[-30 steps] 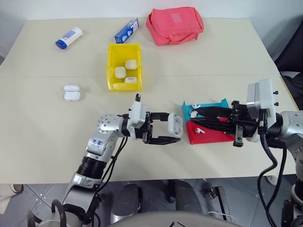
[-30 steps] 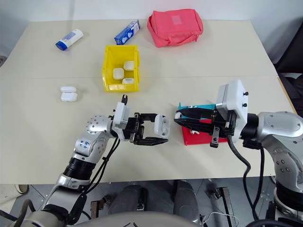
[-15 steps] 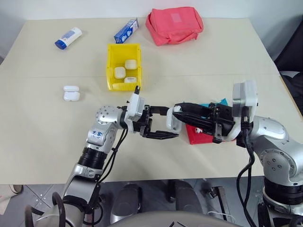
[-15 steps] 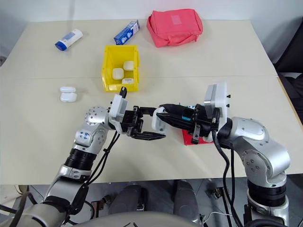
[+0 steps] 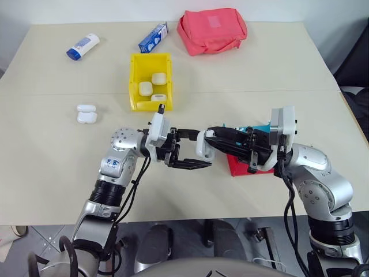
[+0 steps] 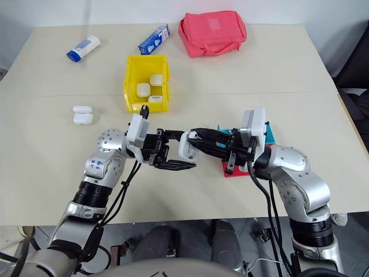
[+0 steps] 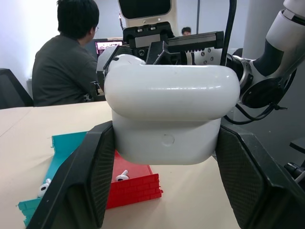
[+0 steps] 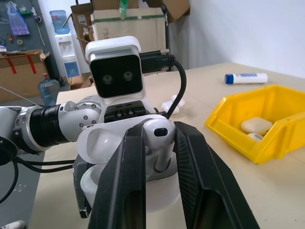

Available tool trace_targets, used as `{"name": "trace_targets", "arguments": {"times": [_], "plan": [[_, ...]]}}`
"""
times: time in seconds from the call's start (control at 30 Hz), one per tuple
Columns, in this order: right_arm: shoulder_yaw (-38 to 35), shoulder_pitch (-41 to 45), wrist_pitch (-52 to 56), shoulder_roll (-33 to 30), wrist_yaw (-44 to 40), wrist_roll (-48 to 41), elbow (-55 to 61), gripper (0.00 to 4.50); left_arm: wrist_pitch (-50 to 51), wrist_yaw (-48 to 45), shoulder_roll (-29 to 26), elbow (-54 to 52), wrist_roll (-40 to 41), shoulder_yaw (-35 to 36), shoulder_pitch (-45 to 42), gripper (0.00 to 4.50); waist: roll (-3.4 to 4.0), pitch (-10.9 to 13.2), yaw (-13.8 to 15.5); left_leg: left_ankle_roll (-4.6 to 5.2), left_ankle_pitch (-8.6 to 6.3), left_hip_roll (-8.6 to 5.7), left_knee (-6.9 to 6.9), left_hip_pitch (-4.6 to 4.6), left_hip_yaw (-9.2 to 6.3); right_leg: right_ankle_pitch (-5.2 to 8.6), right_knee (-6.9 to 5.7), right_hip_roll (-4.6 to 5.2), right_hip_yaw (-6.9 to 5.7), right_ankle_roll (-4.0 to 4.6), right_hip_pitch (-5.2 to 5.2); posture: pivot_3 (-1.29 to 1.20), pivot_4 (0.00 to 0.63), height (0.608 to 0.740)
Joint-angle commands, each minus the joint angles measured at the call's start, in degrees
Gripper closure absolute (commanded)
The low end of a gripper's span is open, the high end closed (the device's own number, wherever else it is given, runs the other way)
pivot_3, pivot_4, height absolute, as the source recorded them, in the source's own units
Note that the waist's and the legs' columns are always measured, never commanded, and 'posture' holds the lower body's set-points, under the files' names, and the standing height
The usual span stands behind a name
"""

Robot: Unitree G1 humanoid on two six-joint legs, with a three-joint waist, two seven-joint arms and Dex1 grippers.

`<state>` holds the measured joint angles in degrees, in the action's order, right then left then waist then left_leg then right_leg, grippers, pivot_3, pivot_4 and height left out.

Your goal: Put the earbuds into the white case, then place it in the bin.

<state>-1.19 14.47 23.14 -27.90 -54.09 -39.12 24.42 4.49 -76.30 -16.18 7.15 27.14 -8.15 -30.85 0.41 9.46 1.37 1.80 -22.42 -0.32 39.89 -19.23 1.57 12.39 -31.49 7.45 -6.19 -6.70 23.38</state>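
1. We have the white case (image 5: 204,145) clamped across its body by our left claw (image 5: 193,149), held above the tabletop (image 5: 52,167) with its lid flipped back.
2. Our right claw (image 8: 159,143) is pinching one of the earbuds (image 8: 160,139) by its head, right at the mouth of the white case. We judge this earbud is being seated but is not yet let go.
3. Just to the right of the white case, the red tray (image 5: 239,166) holds one loose earbud (image 7: 121,176), and the blue tray (image 7: 62,148) stacked against it holds another (image 7: 44,187). So we judge the loading step is still under way.
4. Still to do, as we read it: release the earbud, shut the lid, and carry the white case to the bin (image 5: 151,81).
5. The bin stands beyond the white case, toward the far side of the tabletop. It holds three closed cases (image 5: 146,88), so earlier rounds look done.
6. A spare case (image 5: 87,113) lies open on the tabletop, to the left of the bin.
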Motion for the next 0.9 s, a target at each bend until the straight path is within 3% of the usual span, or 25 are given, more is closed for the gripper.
{"name": "trace_targets", "arguments": {"times": [0.03, 0.9], "plan": [[1.38, -1.51, -3.06, -0.7, -1.35, 3.47, -2.46, 4.01, -1.34, -0.51, 0.94, -2.89, 1.99, 0.73, -1.04, 1.72, 0.0, 0.0, 0.0, 0.0, 0.0, 0.0, 0.0, 0.0, 0.0, 0.0, 0.0, 0.0, 0.0, 0.0, 0.01, 0.0, 0.15, 0.74], [3.39, -0.68, -0.64, -10.0, -7.15, 3.12, -4.28, 4.01, -4.12, 0.4, 0.55, -0.09, 0.83, 2.63, -2.5, 1.72, 0.0, 0.0, 0.05, -0.01, -0.02, 0.02, -0.02, 0.0, 0.0, 0.0, 0.05, 0.11, 0.01, 0.01, 0.01, 0.0, 0.15, 0.74]]}}
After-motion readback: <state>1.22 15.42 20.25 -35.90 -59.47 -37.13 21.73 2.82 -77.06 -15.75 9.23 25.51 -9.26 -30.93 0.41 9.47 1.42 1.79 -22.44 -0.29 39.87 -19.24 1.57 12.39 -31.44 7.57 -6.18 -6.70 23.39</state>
